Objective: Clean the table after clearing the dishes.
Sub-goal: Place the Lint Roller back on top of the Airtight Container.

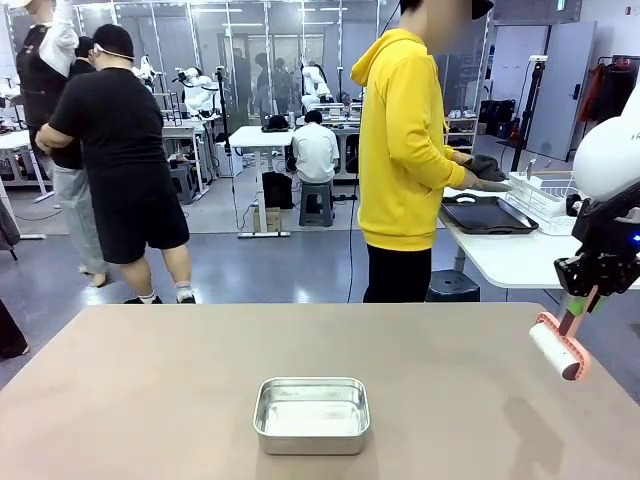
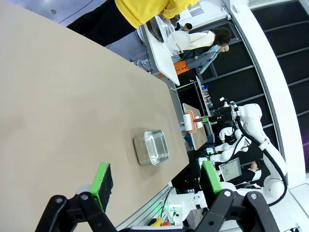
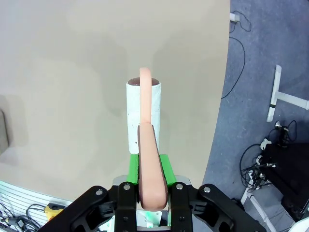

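Note:
The beige-brown table [image 1: 150, 400] [image 2: 58, 96] [image 3: 72, 72] stretches across the foreground. My right gripper [image 1: 592, 288] [image 3: 148, 166] is shut on the pink handle of a lint roller [image 1: 556, 348] [image 3: 143, 113]. Its white roll hangs slanted over the table's right edge, and I cannot tell whether it touches the top. My left gripper [image 2: 155, 179] is open above the table with nothing between its green pads [image 2: 103, 179]. The dishes are out of view. A dark tray [image 1: 487, 215] lies on the white side table, where a person in a yellow hoodie [image 1: 400, 140] stands.
A small steel pan [image 1: 311, 414] [image 2: 151, 147] sits near the table's front edge, at the middle. A white wire rack [image 1: 545, 195] stands on the side table at the right. Other people are farther back on the left. The table's right edge drops to blue floor with cables [image 3: 260, 159].

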